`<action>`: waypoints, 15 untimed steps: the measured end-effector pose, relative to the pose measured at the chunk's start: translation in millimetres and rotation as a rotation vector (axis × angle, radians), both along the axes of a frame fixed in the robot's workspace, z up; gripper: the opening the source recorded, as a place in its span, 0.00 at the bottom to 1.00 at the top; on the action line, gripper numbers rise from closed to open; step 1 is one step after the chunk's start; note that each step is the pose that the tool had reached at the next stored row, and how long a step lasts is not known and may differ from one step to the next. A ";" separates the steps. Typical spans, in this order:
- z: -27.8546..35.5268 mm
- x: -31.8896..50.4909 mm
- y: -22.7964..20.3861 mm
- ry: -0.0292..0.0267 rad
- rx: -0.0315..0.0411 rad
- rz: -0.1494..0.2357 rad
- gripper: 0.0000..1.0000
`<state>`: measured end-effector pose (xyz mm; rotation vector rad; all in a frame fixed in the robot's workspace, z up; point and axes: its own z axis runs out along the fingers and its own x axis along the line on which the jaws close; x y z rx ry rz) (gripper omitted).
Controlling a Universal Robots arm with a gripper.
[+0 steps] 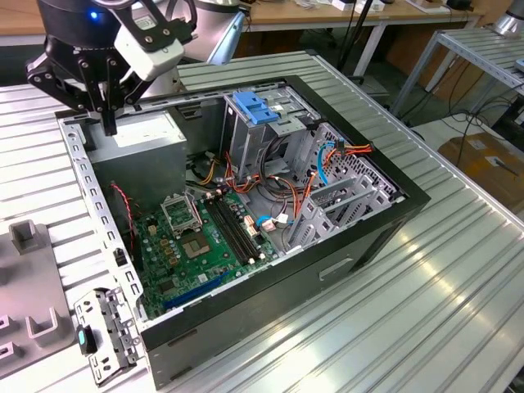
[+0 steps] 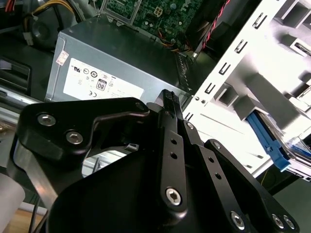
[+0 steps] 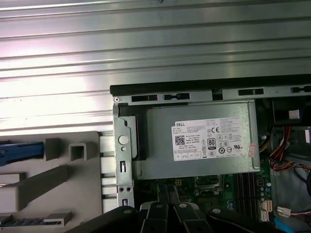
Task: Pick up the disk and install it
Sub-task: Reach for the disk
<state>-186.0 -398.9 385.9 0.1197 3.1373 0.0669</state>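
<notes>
While the disk (image 3: 19, 147) sits slotted in its holder (image 3: 53, 177) for pickup, the gripper (image 1: 110, 123), pressed together and empty, hangs upper left, exterior view.

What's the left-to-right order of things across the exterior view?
grey fixture tray -> power supply box -> blue latch on the drive cage -> red and orange cables -> cardboard box
</notes>
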 end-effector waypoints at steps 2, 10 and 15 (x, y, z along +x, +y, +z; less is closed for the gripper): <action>-0.1 -0.6 0.0 0.0003 0.0000 0.000 0.11; -0.6 -3.9 0.0 0.0014 0.0000 0.000 0.11; -0.8 -5.6 0.0 0.0020 0.0000 0.000 0.11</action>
